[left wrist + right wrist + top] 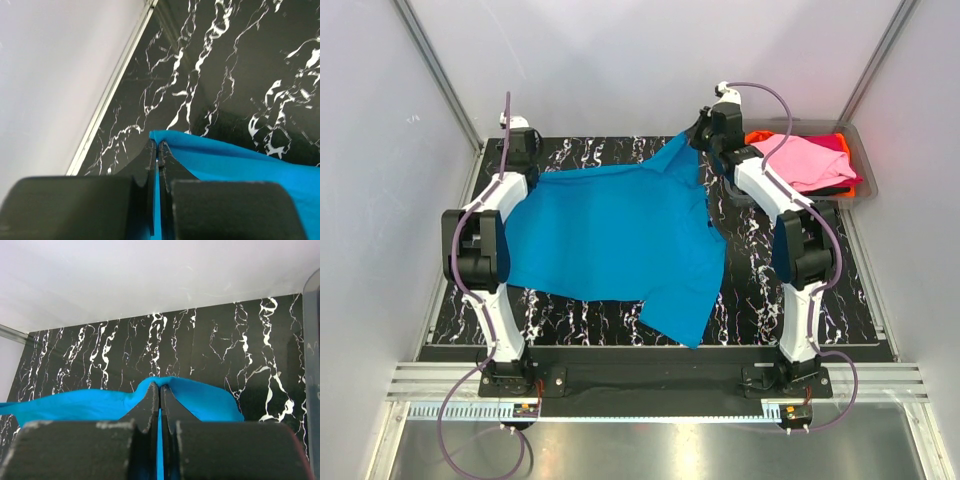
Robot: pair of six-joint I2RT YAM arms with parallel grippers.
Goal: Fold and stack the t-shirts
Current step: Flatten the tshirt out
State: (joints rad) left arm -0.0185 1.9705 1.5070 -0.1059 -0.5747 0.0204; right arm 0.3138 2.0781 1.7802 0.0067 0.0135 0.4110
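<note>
A turquoise-blue t-shirt (615, 240) hangs stretched between both arms over the black marbled table (750, 290), its lower part draping toward the front edge. My left gripper (159, 146) is shut on the shirt's far left edge (235, 160), at the back left of the table (525, 150). My right gripper (160, 386) is shut on the shirt's far right corner (200, 397), near the back right (705, 135). More t-shirts, pink (805, 160) on top with orange, magenta and black beneath, lie in the bin.
A clear grey plastic bin (865, 160) stands at the back right corner of the table. White walls (620, 60) enclose the back and both sides, with a metal rail (650, 380) along the front.
</note>
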